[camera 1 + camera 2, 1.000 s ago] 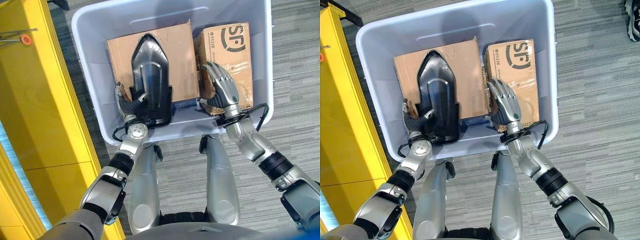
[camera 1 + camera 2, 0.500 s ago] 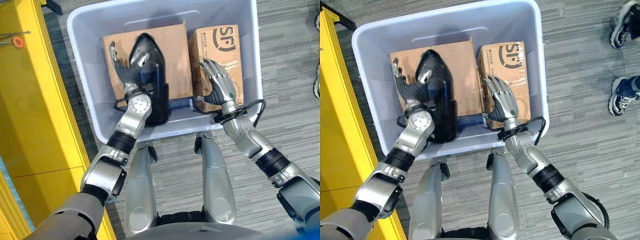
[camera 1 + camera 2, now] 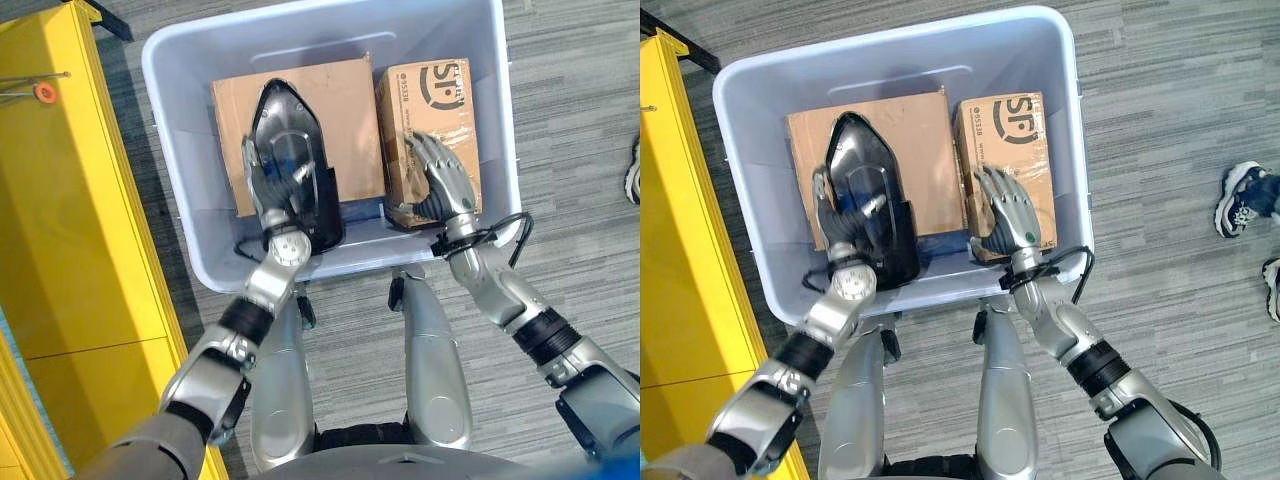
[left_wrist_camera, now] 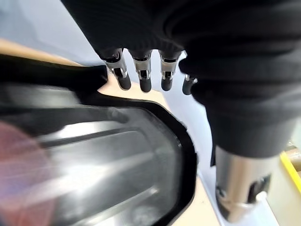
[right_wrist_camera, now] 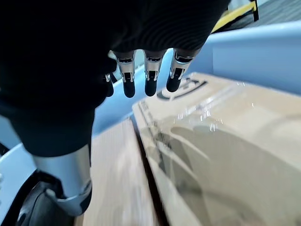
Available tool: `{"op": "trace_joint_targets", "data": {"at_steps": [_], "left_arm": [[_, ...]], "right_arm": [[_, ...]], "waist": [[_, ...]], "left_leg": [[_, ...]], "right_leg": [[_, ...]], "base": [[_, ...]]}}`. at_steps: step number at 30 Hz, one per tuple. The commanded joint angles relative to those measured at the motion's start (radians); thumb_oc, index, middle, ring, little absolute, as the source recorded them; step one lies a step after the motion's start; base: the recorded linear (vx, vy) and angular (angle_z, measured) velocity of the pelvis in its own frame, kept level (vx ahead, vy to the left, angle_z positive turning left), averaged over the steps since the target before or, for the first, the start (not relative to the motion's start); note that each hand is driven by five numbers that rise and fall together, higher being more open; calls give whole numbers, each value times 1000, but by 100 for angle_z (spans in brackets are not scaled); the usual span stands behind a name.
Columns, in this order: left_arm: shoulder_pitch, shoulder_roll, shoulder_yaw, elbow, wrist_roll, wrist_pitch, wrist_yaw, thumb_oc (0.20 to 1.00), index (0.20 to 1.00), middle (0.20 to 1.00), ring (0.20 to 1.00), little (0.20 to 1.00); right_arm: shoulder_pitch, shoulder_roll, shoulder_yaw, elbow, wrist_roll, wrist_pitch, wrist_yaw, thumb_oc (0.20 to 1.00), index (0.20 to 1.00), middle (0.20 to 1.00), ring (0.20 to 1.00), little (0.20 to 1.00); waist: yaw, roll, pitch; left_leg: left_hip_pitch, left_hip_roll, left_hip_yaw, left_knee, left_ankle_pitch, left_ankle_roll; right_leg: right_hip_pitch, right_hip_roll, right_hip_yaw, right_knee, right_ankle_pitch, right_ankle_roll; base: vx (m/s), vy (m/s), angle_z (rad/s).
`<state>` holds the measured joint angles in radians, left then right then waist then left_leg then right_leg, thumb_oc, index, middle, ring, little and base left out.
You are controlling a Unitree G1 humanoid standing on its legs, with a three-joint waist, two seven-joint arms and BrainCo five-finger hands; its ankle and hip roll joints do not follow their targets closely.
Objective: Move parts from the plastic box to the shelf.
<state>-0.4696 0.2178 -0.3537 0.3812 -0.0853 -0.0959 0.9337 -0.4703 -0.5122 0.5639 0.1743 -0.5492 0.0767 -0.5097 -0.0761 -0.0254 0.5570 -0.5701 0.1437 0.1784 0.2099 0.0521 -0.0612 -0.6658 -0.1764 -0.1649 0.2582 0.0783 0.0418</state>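
Parts sit in the box (image 3: 175, 130), a pale plastic tub on grey carpet (image 3: 580, 110). Everything below is placed relative to that box. Inside it, on the robot's left half, a wide flat carton (image 3: 350, 110) covers most of the bottom, and a black part (image 3: 290, 150) with a pointed nose and glossy top lies on that carton, nose toward the far wall, its blunt end near the near wall. On the right half of the box a smaller carton (image 3: 425, 110) with tape across it stands just beside the wide one, their sides close or touching.

Left hand (image 3: 272, 190) is inside the box, laid over the black part's near end with fingers (image 4: 141, 80) pretty much straight and relaxed, not wrapped round anything; the wrist view has the part's rim right under them. Right hand (image 3: 440, 180) is also inside, hovering above the near end of the small carton, fingers (image 5: 149, 82) straight and spread above its top, gripping nothing.

Outside the box: a yellow shelf (image 3: 70, 200) runs along its left side, close to the wall of the tub. Off to the right, well apart, a person's shoes (image 3: 1245, 195) stand on the carpet. The black part lies on the wide carton, with the small carton to its right.
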Motion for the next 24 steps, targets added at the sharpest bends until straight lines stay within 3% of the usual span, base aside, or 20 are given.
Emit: {"op": "trace_joint_targets", "data": {"at_steps": [1, 15, 24], "left_arm": [[-8, 12, -1, -28, 45, -33, 47, 1000, 1000, 1000, 1000, 1000], [107, 101, 19, -76, 165, -109, 213, 1000, 1000, 1000, 1000, 1000], [98, 94, 8, -77, 103, -139, 133, 1000, 1000, 1000, 1000, 1000]], "right_arm": [[13, -15, -18, -64, -27, -45, -81, 1000, 1000, 1000, 1000, 1000], [63, -44, -6, -24, -12, -68, -174, 1000, 1000, 1000, 1000, 1000], [60, -40, 0, -8, -4, -79, -189, 1000, 1000, 1000, 1000, 1000]], "waist": [[29, 8, -37], [64, 17, -37], [64, 11, -37]], "left_leg": [[-66, -24, 11, 38, 27, 4], [-58, -29, -14, 27, 32, 2], [-48, -26, -16, 19, 35, 2]], "right_leg": [[61, -8, -33, 47, -77, 46], [80, -14, -50, 37, -75, 46], [88, -10, -51, 37, -77, 48]], "base": [[-7, -43, 8], [-7, -20, 5], [-7, -1, 2]]}}
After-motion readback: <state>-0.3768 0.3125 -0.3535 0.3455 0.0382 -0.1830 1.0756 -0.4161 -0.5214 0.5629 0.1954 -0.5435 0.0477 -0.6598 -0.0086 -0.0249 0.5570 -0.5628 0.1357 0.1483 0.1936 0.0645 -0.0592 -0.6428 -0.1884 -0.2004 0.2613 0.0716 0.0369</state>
